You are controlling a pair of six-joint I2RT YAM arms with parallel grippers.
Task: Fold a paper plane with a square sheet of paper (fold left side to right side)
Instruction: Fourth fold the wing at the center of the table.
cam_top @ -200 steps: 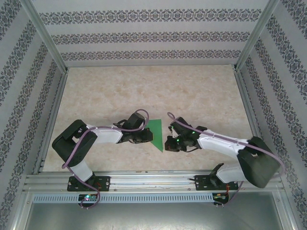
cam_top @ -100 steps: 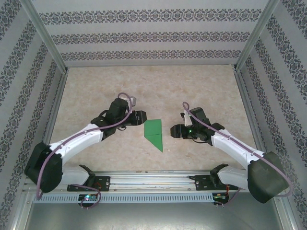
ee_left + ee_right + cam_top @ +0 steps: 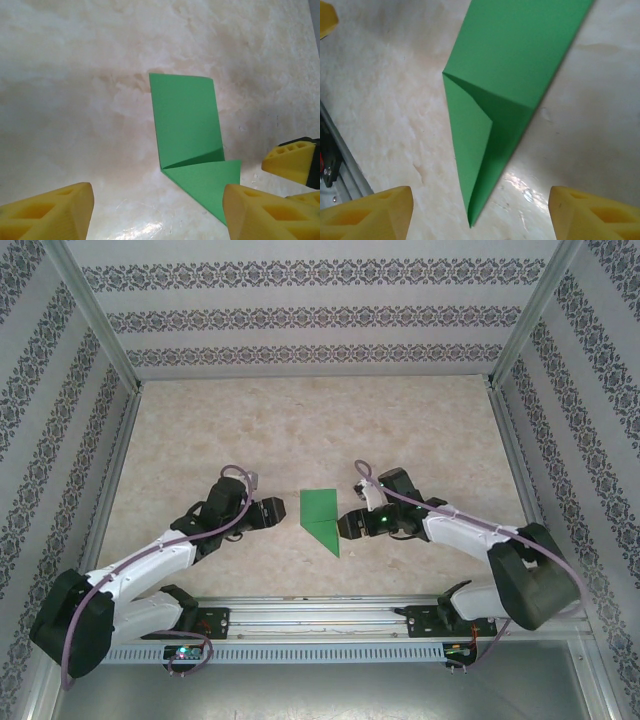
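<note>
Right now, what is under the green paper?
The green paper rests on the marbled table; nothing pokes out beneath. Its lower layers and the tabletop it covers are hidden.

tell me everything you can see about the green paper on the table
The green paper is thin, plain and bright, with no marks. It is folded into a narrow shape: square-cut at the far end, tapering to a sharp point at the near end, with a slanted flap edge crossing its near half. It lies on the marbled table, between the open left gripper and the open right gripper. Neither holds it.
</note>
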